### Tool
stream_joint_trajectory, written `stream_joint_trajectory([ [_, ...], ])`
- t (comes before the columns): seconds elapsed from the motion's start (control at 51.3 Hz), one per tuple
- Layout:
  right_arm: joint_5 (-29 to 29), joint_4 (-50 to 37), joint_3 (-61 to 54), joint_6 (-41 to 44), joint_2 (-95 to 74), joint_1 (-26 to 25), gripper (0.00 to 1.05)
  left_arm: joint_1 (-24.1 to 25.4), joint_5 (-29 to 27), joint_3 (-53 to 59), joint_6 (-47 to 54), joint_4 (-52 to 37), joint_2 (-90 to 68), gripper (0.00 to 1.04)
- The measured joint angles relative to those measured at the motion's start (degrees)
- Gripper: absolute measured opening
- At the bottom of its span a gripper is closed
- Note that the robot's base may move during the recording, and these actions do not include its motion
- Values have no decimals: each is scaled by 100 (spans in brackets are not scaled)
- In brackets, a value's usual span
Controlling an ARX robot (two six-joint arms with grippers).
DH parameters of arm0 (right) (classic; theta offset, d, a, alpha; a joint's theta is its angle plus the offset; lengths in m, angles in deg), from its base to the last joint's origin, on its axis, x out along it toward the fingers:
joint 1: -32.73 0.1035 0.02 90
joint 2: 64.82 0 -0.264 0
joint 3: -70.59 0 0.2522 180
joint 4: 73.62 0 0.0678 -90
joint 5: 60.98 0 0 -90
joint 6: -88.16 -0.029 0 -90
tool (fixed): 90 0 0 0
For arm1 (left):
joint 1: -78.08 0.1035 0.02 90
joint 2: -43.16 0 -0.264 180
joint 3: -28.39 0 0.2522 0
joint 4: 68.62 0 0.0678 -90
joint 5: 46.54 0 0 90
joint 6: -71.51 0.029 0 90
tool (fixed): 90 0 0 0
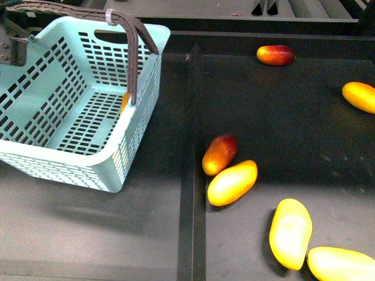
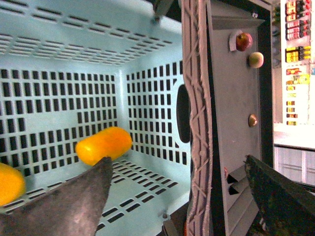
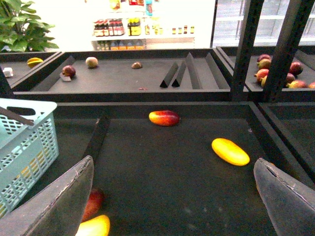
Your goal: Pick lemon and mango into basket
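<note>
Left hand [image 2: 177, 196] open, empty, above basket [image 1: 137, 126] at the bench's far-left corner. Lemon [image 2: 104, 146] lies on the basket floor by its wall. Right hand [image 3: 172, 201] open, empty, over mangoes [image 1: 232, 182] mid-bench.

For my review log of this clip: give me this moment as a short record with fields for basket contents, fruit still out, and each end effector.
basket: light aqua, slotted, brown swing handle
inside basket: two yellow-orange fruits, left wrist view
fruit outside: six mangoes on the dark tray, red-blushed mango touching a yellow mango
left end effector: open, over the basket
right end effector: open, empty, above the tray
</note>
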Motion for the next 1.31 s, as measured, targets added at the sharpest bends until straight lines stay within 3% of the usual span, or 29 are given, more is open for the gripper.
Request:
stream_joint_trajectory([
  [0.078, 0, 0, 0, 0, 2, 0, 96, -9, -188, 208, 17, 323, 468, 99],
  [0.253, 0, 0, 0, 0, 2, 0, 96, -452, -590, 234, 66, 960, 1333, 98],
  [0.37, 0, 0, 0, 0, 2, 0, 96, -494, 612, 1366, 2815, -2057, 1775, 78],
  [0.429, 4, 0, 0, 0, 2, 0, 96, -319, 837, 2354, 5453, -3626, 2098, 62],
  [0.545, 0, 0, 0, 0, 2, 0, 96, 13, 1040, 3346, 7733, -4315, 2721, 37],
  [0.604, 0, 0, 0, 0, 2, 0, 96, 120, 1145, 3733, 8155, -4391, 2988, 24],
  [0.682, 2, 0, 0, 0, 2, 0, 96, 260, 1344, 4275, 8452, -4454, 3416, 3],
  [1.032, 0, 0, 0, 0, 2, 0, 96, 632, 1685, 5337, 8596, -4225, 4725, 3],
  [1.11, 0, 0, 0, 0, 2, 0, 96, 896, 2076, 5497, 8612, -4063, 5036, 3],
  [1.305, 0, 0, 0, 0, 0, 0, 96, 1067, 2116, 5834, 8618, -3558, 5871, 3],
])
